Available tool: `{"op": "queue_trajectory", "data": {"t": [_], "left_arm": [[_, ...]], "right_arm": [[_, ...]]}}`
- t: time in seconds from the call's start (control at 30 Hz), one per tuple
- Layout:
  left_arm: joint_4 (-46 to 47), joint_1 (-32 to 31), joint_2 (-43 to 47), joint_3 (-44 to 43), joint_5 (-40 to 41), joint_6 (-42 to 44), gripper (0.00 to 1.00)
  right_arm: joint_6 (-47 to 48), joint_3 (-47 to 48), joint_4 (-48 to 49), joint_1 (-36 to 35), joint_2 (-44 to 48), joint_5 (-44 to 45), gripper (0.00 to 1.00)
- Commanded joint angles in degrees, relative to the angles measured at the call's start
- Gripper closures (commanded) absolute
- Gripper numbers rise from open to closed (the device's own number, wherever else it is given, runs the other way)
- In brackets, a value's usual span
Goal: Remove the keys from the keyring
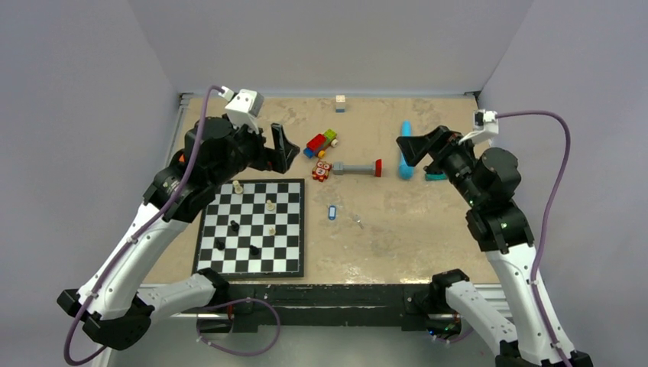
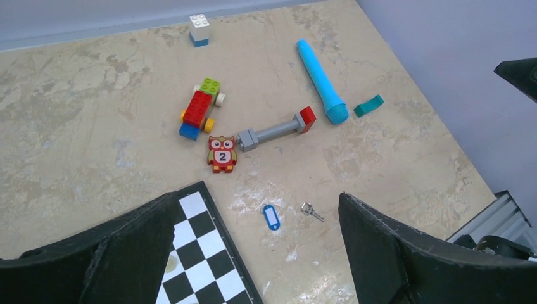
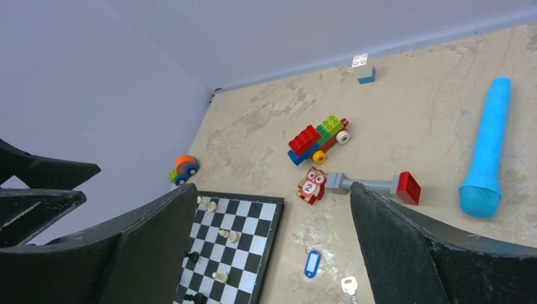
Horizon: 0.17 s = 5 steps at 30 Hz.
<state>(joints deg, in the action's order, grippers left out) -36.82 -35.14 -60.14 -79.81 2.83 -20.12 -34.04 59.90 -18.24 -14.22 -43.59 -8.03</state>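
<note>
The keyring [image 1: 332,212], a small blue tag with a pale centre, lies flat on the table just right of the chessboard [image 1: 252,227]; it also shows in the left wrist view [image 2: 271,218] and the right wrist view [image 3: 311,263]. A small silvery key [image 1: 357,222] lies apart from it, a little to its right, also seen in the left wrist view [image 2: 311,211] and the right wrist view [image 3: 350,287]. My left gripper [image 1: 283,147] is open and empty, raised above the board's far edge. My right gripper [image 1: 409,147] is open and empty, raised at the right.
A toy brick car [image 1: 321,143], an owl tile [image 1: 322,170], a grey bar with a red end [image 1: 358,168], a light-blue cylinder [image 1: 406,149] and a teal piece [image 2: 368,106] lie beyond the keyring. A white-blue block [image 1: 340,102] sits at the back. Several chess pieces stand on the board.
</note>
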Motion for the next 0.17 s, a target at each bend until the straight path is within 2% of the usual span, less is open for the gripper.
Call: {"op": "queue_trajectory", "data": {"t": [0.0,0.13], "left_arm": [[3.16,0.33,0.66,-0.53,0.69,1.55,0.00],[2.47,0.30,0.26,-1.39,0.94,2.00,0.00]], "right_arm": [[0.32,2.74,-0.33,0.02,-0.35,2.07,0.07],[1.04,4.16,-2.38,0.05,-0.60,3.46,0.04]]}}
